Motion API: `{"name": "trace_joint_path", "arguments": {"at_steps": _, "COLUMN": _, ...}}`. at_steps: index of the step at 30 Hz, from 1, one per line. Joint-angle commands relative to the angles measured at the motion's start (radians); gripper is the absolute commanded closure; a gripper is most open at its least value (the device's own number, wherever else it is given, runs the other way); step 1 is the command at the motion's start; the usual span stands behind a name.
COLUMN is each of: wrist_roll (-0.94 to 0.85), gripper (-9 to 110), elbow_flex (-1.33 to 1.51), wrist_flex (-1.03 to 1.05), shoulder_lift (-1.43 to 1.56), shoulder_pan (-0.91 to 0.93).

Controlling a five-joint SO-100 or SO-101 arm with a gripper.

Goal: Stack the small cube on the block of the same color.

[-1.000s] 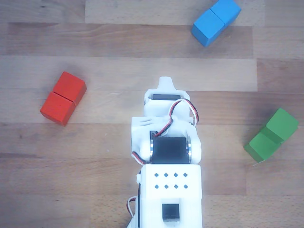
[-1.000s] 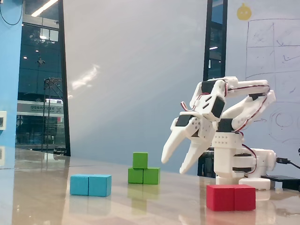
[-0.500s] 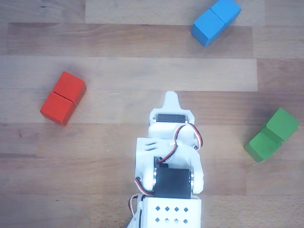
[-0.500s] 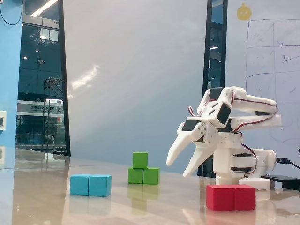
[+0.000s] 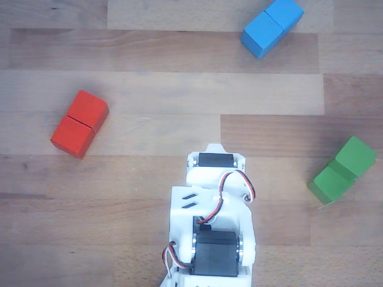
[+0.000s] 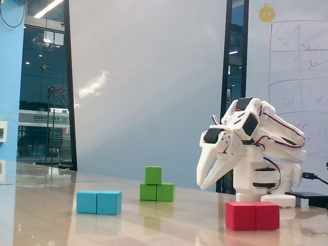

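Note:
The small green cube [image 6: 152,175] sits on the left half of the green block [image 6: 165,192] in the fixed view, apart from the gripper. In the other view the cube [image 5: 356,155] stands on the far half of the block [image 5: 328,183] at the right edge. My white gripper [image 6: 205,184] hangs with its fingertips pointing down, a little above the table, to the right of the green stack. Its jaws look closed and hold nothing. In the other view the folded arm [image 5: 212,215] hides the jaws.
A red double block [image 5: 79,123] lies left of the arm and shows in the fixed view [image 6: 252,215] in front of the arm's base. A blue double block [image 5: 272,27] lies at the far side and shows in the fixed view [image 6: 99,202] at the left.

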Motion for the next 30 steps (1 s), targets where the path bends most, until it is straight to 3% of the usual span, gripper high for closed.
{"name": "trace_joint_path", "arguments": {"at_steps": 1, "wrist_roll": -0.008, "gripper": 102, "elbow_flex": -0.005, "wrist_flex": 0.003, "shoulder_lift": 0.038, "shoulder_pan": 0.011}}
{"name": "trace_joint_path", "arguments": {"at_steps": 30, "wrist_roll": -0.008, "gripper": 101, "elbow_flex": -0.014, "wrist_flex": 0.008, "shoulder_lift": 0.029, "shoulder_pan": 0.012}}
